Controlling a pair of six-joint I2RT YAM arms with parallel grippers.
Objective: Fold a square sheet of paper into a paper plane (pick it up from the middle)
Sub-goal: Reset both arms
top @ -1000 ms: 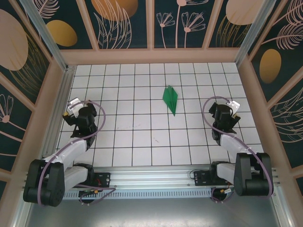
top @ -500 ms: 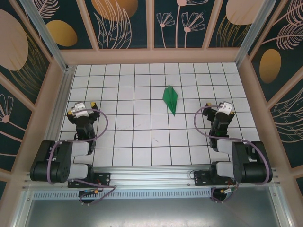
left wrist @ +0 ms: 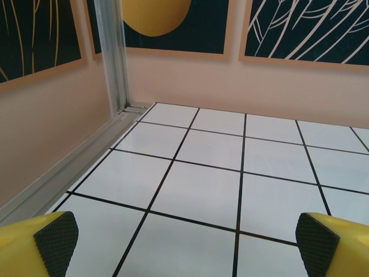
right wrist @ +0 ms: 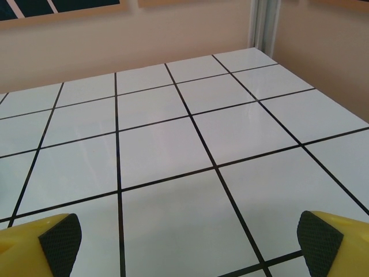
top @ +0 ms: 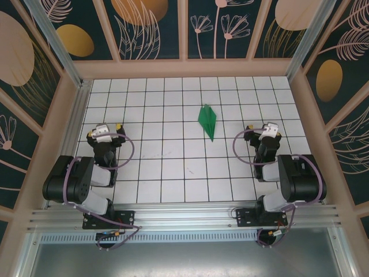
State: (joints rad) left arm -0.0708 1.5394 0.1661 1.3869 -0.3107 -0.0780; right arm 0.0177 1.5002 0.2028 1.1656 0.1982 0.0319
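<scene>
The green paper plane [top: 207,120], a narrow creased dart, lies flat on the white tiled floor in the top view, its point toward the near side, right of centre. My left gripper [top: 104,131] is drawn back at the left side, open, its yellow fingers with black pads [left wrist: 56,242] wide apart over bare tiles. On the right side my right gripper [top: 265,130] is also pulled back and open, with its pads [right wrist: 318,240] spread and nothing between them. Both grippers stand well away from the plane.
Peach walls with dark leaf panels enclose the tiled floor [top: 173,167]. An aluminium post [left wrist: 112,55] stands in the far left corner, another post [right wrist: 264,26] in the far right. An aluminium rail [top: 184,216] carries both arm bases at the near edge.
Both arms have shifted slightly inward toward the centre, and each gripper has turned to face the far wall. The paper plane has not moved.
</scene>
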